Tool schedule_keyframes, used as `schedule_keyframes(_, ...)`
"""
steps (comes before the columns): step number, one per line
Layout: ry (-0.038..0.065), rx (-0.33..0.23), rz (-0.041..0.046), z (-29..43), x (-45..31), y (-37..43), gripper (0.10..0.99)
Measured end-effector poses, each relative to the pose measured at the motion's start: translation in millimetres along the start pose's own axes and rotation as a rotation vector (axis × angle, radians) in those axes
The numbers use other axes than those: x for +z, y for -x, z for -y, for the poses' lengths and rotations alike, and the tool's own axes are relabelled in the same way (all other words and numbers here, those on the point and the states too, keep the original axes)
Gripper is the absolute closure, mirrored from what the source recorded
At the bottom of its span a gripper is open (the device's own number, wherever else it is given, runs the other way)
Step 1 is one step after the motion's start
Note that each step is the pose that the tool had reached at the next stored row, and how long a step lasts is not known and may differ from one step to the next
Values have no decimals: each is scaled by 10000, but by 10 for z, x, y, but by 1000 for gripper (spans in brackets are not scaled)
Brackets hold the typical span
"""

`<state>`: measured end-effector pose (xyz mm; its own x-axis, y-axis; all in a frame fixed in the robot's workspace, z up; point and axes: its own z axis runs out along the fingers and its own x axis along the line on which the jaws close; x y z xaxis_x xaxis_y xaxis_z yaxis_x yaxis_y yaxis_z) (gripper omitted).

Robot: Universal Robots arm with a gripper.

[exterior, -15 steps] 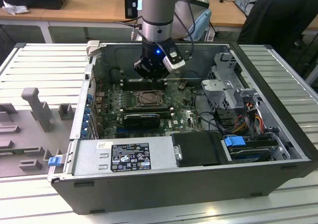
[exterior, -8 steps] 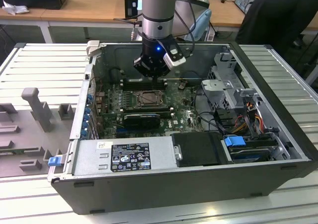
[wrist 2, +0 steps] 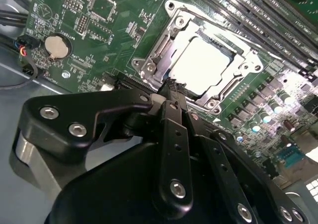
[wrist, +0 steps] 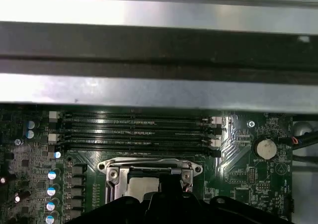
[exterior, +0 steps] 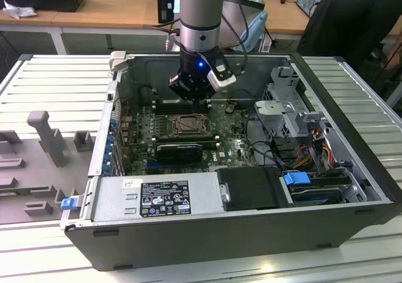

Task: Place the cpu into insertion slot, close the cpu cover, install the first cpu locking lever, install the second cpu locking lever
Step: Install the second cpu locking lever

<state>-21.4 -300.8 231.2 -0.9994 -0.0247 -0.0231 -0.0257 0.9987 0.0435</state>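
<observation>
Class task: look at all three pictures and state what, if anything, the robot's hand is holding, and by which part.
Nothing is visibly held. The hand is closed with its tips by the edge of the cpu cover, with the cpu seated under it.

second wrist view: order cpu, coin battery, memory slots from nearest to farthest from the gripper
1. cpu, seated in the insertion slot just past the gripper tips.
2. coin battery, off to one side on the board.
3. memory slots, beyond the socket.

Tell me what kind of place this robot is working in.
Probably a lab or workshop: an opened computer case lies on a slatted metal table, the gripper hangs above its motherboard, and wooden desks stand behind.
</observation>
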Motion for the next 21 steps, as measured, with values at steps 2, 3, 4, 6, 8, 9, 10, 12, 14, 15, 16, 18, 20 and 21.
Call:
schedule_keyframes(2,-1,1,-1,6,-2,-1,980)
schedule_keyframes(3,-3,2,-2,7,-8,-1,980)
schedule_keyframes(4,-1,2,0,7,-16,0,980)
schedule_keyframes(6,-1,0,0,5,-45,1,980)
schedule_keyframes(8,0,-1,0,6,-82,2,980)
schedule_keyframes(9,2,-2,0,11,-82,2,980)
schedule_keyframes(10,0,0,0,18,-83,1,980)
schedule_keyframes(12,-1,0,0,54,-84,0,980)
schedule_keyframes(14,-1,1,0,83,-84,0,980)
schedule_keyframes(15,-3,0,0,113,-85,-1,980)
schedule_keyframes(16,-5,1,-1,130,-91,-2,980)
schedule_keyframes(18,-4,2,0,130,-118,-1,980)
schedule_keyframes(20,-1,-2,1,136,-130,0,980)
schedule_keyframes(21,-3,0,0,147,-131,-1,980)
